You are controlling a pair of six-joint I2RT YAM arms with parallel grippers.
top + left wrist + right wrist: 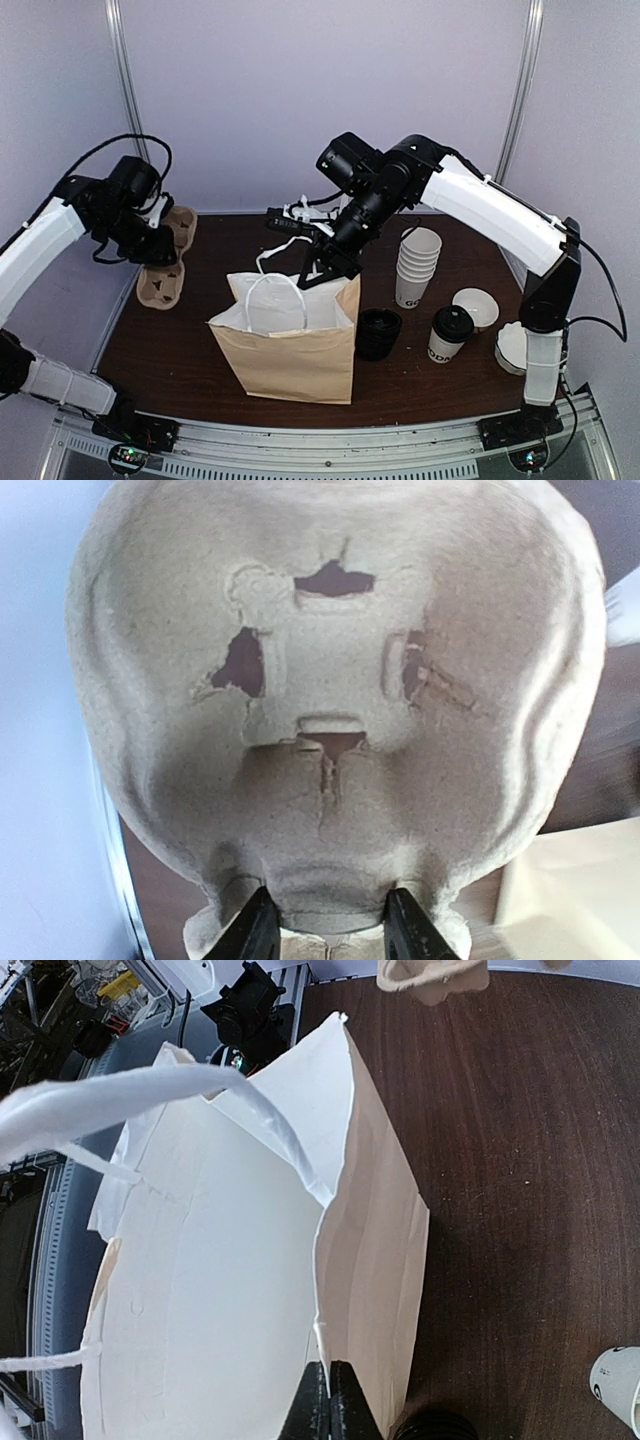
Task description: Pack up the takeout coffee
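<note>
Because the bag (200, 1290) would likely slump shut on its own, the right gripper (328, 1405) has its jaws pressed together on the rear rim, thin paper pinched between them, which seems meant to keep the mouth spread. Ahead of those jaws the white lining gapes wide. 1 handle (120, 1095) arches across the opening, up and to their left.

The left gripper (330, 925) is clamped on the narrow middle of a pulp carrier (330, 680), 1 finger on each side of the waist. The carrier stands tilted up in the jaws, probably readied for loading.

Neither pair of jaws holds the coffee (450, 335). It stands upright on the table (170, 370), outside the bag, to the right of the right jaws and nearer the arm bases, beside a stack of black lids (378, 333) and near a cup stack (417, 262).

Room is tight at the bag's right wall, where the lids sit just beside it. Above the mouth the way looks open except for the handle and the right arm itself. The carrier is well apart from the bag, with bare table between.
</note>
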